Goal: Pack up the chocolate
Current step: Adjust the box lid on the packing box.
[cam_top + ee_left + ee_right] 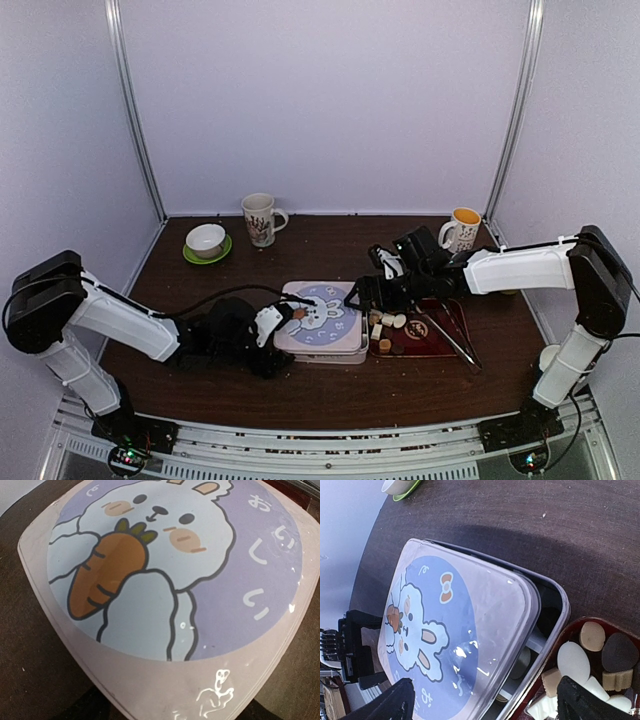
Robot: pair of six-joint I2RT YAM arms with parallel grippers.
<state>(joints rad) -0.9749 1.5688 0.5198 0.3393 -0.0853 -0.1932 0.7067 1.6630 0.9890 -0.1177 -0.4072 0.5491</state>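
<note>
- Looking down at a dark wood table (200, 370) boxed in by pale lilac walls (330, 100), with metal posts (135, 110) in the back corners.
- Back row, well apart: white bowl (205, 238) on a green saucer (188, 254) at left, patterned mug (260, 218) just beside it, yellow-lined mug (462, 230) far right.
- Centre: a square tin box (555, 600) with a rabbit-and-carrot lid (322, 310) lying on top. The lid sits skewed, so the box's dark rim is exposed on the tray side.
- The chocolate (385, 322) is in a dark red tray (425, 345) touching the box's right side. Pieces are cream, tan and dark brown, piled at the tray's left end.
- Metal tongs (455, 340) lie across the tray's right part.
- Left gripper (292, 318) is low at the lid's left edge with its jaws apart. Can't tell if it touches the lid.
- Right gripper (485, 690) hangs over the seam between box and tray with its jaws spread wide and nothing between them.
- Both arm bases are bolted to a metal rail (320, 445) at the near edge.
</note>
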